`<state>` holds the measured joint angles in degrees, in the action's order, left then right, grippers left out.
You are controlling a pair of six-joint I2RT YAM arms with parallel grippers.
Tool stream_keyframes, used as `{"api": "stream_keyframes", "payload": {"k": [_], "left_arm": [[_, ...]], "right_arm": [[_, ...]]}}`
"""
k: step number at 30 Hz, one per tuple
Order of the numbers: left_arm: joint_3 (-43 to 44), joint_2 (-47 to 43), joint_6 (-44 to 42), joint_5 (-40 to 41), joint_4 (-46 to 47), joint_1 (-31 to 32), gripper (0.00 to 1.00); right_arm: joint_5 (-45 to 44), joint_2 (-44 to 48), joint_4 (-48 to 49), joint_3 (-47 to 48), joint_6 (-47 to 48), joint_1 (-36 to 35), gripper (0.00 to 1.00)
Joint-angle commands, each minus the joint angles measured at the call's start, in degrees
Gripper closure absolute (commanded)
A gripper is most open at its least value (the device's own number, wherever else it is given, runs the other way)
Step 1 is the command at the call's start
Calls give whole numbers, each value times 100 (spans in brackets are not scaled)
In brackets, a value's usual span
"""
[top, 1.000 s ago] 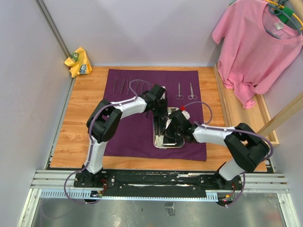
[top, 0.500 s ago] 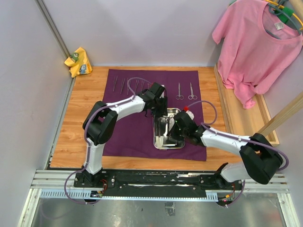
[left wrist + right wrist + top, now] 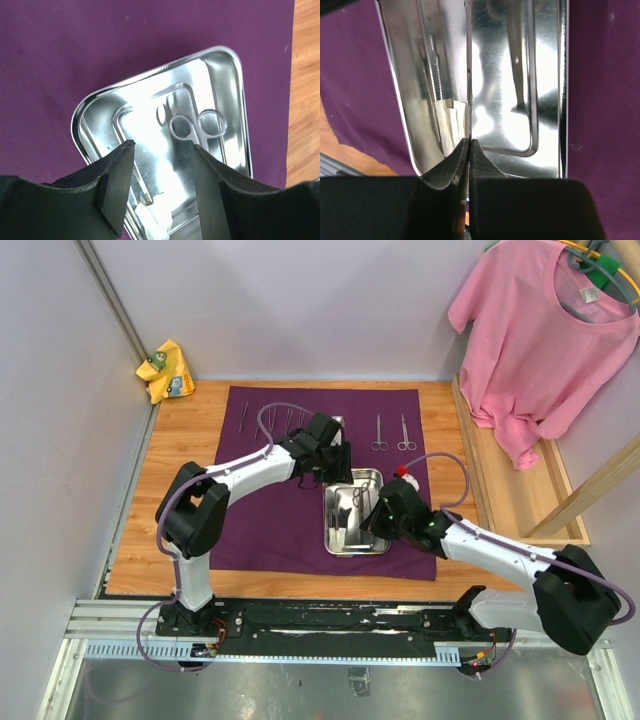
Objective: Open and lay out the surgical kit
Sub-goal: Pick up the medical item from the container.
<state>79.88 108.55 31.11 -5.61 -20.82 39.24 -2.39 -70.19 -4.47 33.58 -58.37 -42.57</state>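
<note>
The left claw (image 3: 162,146) stands with its fingers apart and nothing between them, hanging over the steel tray (image 3: 145,100). The right claw (image 3: 469,142) is pinched together low over the same tray; a thin metal edge runs straight up the frame from its tips, and I cannot tell whether it is gripped. In the tray lie scissors (image 3: 196,126) and folded white gauze (image 3: 451,120). The tray sits right of centre on the spread purple cloth (image 3: 280,510). More instruments (image 3: 392,432) line the cloth's upper edge.
</note>
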Motion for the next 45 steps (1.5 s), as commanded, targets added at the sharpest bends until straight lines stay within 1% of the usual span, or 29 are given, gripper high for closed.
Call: {"api": "stream_keyframes", "payload": {"k": [1,5,10,14,18,21,23,29,33,35,39,45], "left_arm": [[-292,-403,67,-206,249,7,46],[-595,-793,92,-351,463,-57,46],[-1134,-1517,119,-762,855,-309,47],[-1430,-1975,84,-1183,1125,-386,48],[-1714,-2223,161,-1959,1728,-391,48],[-1778,-2291,84,-2420,1921,-391,48],[-1802,-2376,-80,-2649,1894,-391,48],[-2117,-3067,-520,-2701,1555,-391,46],[-2440,-3620,-568,-2896,1336,-391,44],[-2549,-3825,-556,-2975,1177,-391,43],[-2611,-4076,-745,-2859,599,-391,42],[-2803,-4155,-744,-3135,633,-391,42]], "right_arm": [[228,406,83,-129,429,165,99],[719,705,162,-265,659,454,99],[1439,1504,90,-582,894,969,99],[1988,2079,-165,-688,1071,1295,99],[2500,2512,-109,-805,1141,1496,99],[3018,2614,28,-771,1184,1602,99],[3462,2584,64,-694,1224,1683,99],[4819,2572,5,-505,1327,1776,99],[5507,2650,-19,-454,1344,1785,99],[5855,2683,134,-488,1275,1785,99],[6314,2673,158,-489,1308,1780,99],[6740,2594,319,-474,1258,1763,99]]}}
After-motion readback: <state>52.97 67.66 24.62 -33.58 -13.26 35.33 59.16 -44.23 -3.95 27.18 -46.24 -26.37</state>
